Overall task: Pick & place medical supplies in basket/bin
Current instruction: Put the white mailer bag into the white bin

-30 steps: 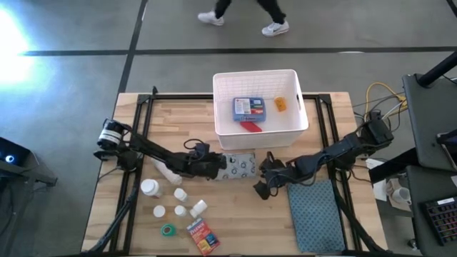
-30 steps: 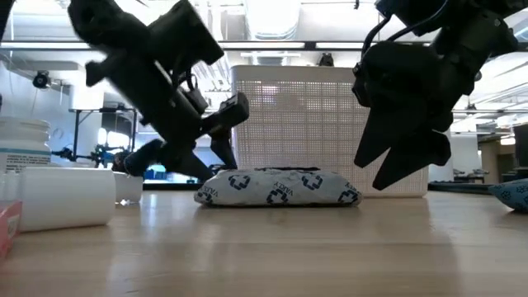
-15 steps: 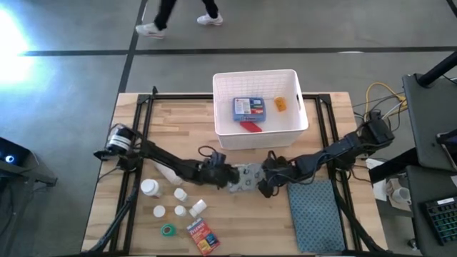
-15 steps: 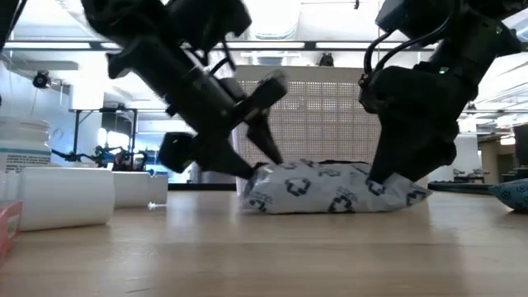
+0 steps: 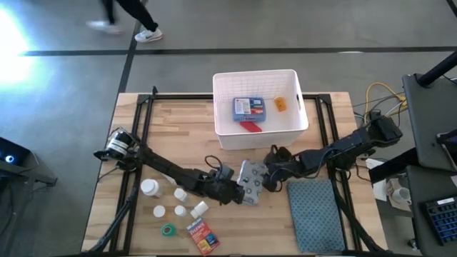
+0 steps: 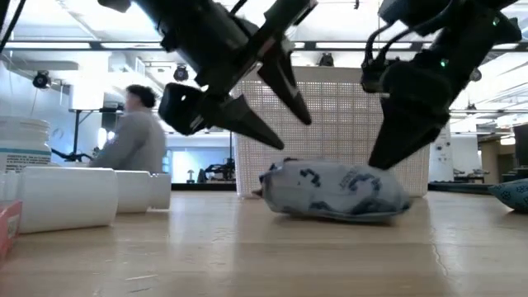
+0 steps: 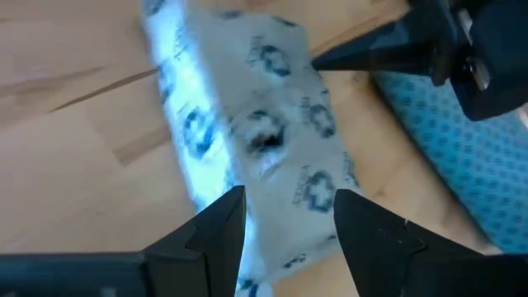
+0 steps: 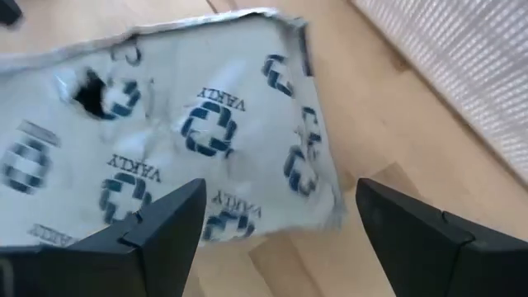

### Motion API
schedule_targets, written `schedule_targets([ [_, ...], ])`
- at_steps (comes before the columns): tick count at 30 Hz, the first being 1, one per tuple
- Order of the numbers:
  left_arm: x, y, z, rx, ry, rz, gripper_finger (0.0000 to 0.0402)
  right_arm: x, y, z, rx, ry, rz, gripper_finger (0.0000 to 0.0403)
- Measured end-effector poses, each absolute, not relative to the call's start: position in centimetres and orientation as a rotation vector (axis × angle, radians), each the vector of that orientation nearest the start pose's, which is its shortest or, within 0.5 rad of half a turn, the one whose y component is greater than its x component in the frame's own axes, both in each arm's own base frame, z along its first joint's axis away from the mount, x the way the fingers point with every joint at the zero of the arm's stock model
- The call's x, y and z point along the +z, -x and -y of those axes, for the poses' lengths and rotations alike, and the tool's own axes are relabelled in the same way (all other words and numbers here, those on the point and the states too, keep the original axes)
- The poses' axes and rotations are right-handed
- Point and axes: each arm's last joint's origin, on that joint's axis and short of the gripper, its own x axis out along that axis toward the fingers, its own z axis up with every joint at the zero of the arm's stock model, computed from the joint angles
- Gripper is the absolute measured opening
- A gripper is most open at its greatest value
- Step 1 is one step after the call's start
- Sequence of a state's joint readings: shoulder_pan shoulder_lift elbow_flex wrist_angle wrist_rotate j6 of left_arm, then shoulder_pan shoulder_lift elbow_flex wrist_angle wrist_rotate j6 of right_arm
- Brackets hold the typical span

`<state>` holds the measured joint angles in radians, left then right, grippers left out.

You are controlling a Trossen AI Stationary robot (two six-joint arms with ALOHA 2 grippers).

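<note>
White-blue wipes packet (image 8: 177, 136): wrist view shows hole, high view (image 5: 251, 180) doesn't.

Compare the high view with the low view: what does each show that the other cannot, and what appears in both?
Only the high view shows inside the white basket: a blue first-aid box, an orange item and a red tube. It also shows the green tape roll and the teal-grey mat laid flat.

Only the low view shows the head and torso of a person walking in the room behind.

Both show the wipes packet on the table, with the left gripper and right gripper at either end, jaws open.
</note>
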<state>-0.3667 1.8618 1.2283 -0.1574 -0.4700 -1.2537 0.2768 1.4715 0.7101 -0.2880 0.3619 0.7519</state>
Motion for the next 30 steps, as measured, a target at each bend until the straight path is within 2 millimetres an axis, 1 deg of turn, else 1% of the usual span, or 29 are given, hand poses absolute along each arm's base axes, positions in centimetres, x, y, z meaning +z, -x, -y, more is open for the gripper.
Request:
schedule_targets([
  [4, 19.5, -37.2, 13.5, 0.5, 0.875, -0.552, 0.0166, 17.2, -24.4, -5.9, -0.441, -0.414, -0.887, 0.0301],
  [6, 19.5, -37.1, 13.6, 0.504, 0.879, -0.55, 0.0166, 17.8, -23.5, -5.8, -0.492, -0.531, -0.902, 0.0301],
  [8, 19.4, -37.0, 13.5, 0.519, 0.9, -0.542, 0.0166, 18.1, -22.8, -5.7, -0.511, -0.7, -0.913, 0.0301],
  [10, 19.0, -36.8, 13.3, 0.558, 0.894, -0.524, 0.0166, 17.8, -22.3, -5.9, -0.499, -0.85, -0.926, 0.0301],
  [12, 18.7, -36.7, 13.0, 0.59, 0.888, -0.51, 0.0166, 17.1, -22.2, -6.0, -0.478, -0.975, -0.899, 0.0301],
  [16, 18.1, -36.5, 12.6, 0.608, 0.88, -0.514, 0.0166, 14.9, -22.1, -6.0, -0.469, -1.132, -0.82, 0.0301],
  [18, 17.9, -36.4, 12.6, 0.608, 0.879, -0.517, 0.0166, 13.9, -22.1, -5.9, -0.466, -1.168, -0.798, 0.0301],
  [20, 17.9, -36.5, 12.6, 0.592, 0.893, -0.52, 0.0166, 13.3, -22.4, -6.0, -0.46, -1.201, -0.774, 0.0301],
  [22, 17.3, -36.8, 12.9, 0.556, 0.918, -0.538, 0.0166, 12.6, -22.3, -5.9, -0.48, -1.199, -0.79, 0.0301],
  [27, 15.0, -38.1, 13.6, 0.504, 0.957, -0.547, 0.0166, 11.8, -23.0, -6.0, -0.489, -1.192, -0.789, 0.0301],
  [30, 14.0, -39.0, 14.0, 0.487, 0.969, -0.555, 0.0166, 11.5, -23.5, -6.0, -0.478, -1.189, -0.77, 0.0301],
])
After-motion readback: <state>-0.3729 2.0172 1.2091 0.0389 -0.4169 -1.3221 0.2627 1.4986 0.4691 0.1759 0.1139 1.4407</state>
